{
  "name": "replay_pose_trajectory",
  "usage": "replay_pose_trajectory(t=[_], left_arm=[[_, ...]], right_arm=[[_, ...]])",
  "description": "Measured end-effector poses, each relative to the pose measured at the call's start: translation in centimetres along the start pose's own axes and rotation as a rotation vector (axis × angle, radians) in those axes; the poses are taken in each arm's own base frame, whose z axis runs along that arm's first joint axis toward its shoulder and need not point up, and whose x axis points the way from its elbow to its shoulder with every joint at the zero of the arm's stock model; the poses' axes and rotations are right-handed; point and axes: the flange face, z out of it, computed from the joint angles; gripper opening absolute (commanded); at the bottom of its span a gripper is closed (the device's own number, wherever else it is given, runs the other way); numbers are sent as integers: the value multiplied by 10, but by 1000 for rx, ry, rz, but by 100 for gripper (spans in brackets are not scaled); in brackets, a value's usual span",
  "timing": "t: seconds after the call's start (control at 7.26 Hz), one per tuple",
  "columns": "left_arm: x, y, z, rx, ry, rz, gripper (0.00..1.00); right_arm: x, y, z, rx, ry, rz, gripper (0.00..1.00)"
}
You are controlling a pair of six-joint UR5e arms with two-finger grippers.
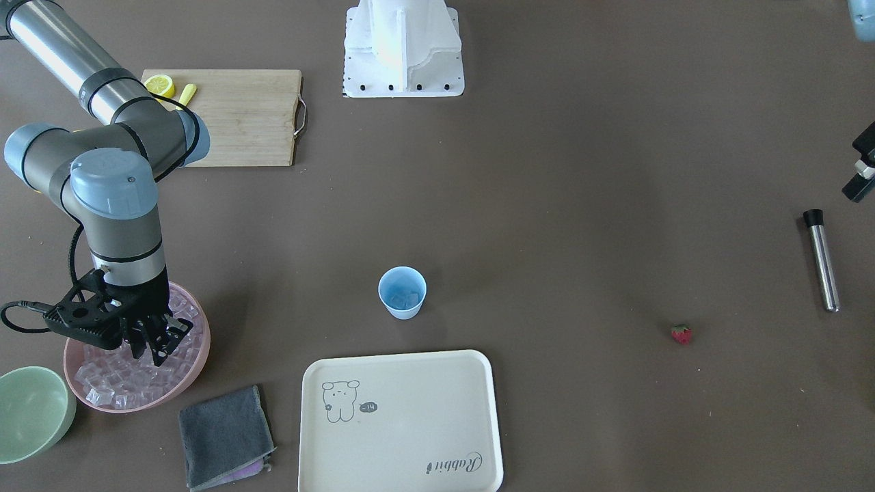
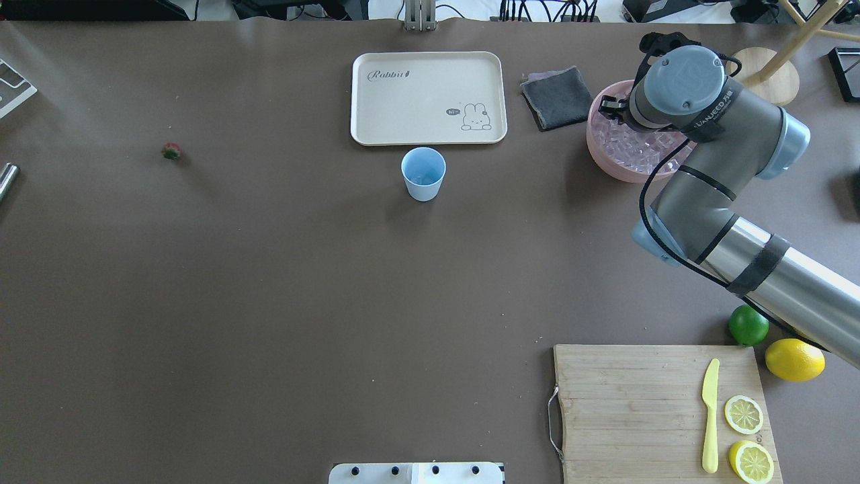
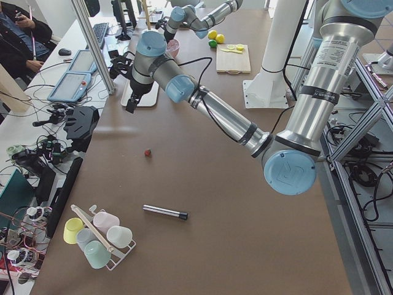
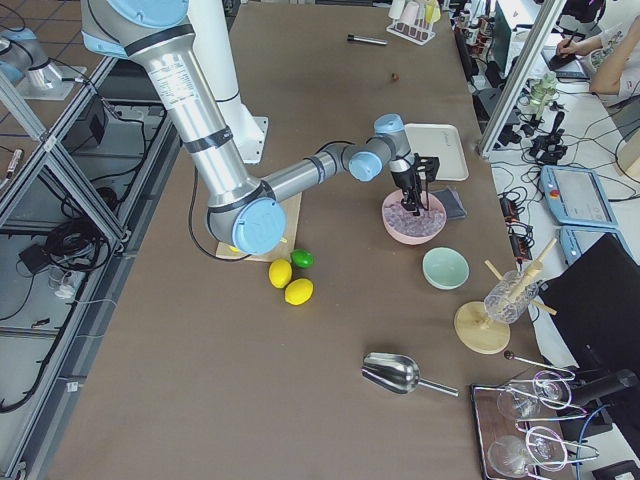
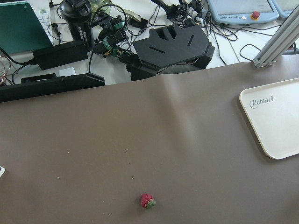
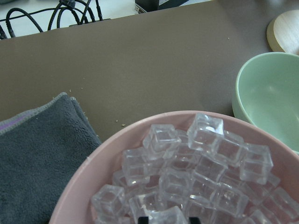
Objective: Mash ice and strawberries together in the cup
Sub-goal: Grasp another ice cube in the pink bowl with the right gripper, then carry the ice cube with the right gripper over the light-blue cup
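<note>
The light-blue cup (image 1: 402, 292) stands upright mid-table just behind the tray, with a few clear ice cubes (image 1: 408, 298) in its bottom. A pink bowl (image 1: 203, 342) holds several more ice cubes (image 6: 205, 135). My right gripper (image 1: 154, 345) is lowered into that bowl, and the right wrist view shows its dark fingertips closed on one cube (image 6: 164, 215). The strawberry (image 1: 681, 333) lies alone on the table, far from the cup, on my left side. My left gripper (image 3: 131, 106) hangs high above the table near it; it is wide open.
A metal rod with a black cap (image 1: 821, 260) lies beyond the strawberry. The cream tray (image 1: 410, 424), a grey cloth (image 1: 224, 434) and a mint-green bowl (image 1: 31, 410) sit near the pink bowl. A cutting board (image 2: 638, 403) holds lemon slices and a yellow knife, with a lime (image 2: 748, 325) and two lemons (image 2: 794, 359) beside it.
</note>
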Motion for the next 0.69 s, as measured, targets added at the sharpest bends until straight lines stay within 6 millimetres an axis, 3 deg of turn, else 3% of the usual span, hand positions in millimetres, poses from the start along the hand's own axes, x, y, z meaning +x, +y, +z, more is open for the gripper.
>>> replay_pose_trajectory(t=[0.41, 0.69], left_arm=[[2, -2, 2, 0, 4, 5, 98], [9, -3, 6, -7, 13, 12, 98]], right_arm=[[-6, -20, -52, -2, -106, 13, 0], [-27, -19, -88, 7, -186, 6, 0]])
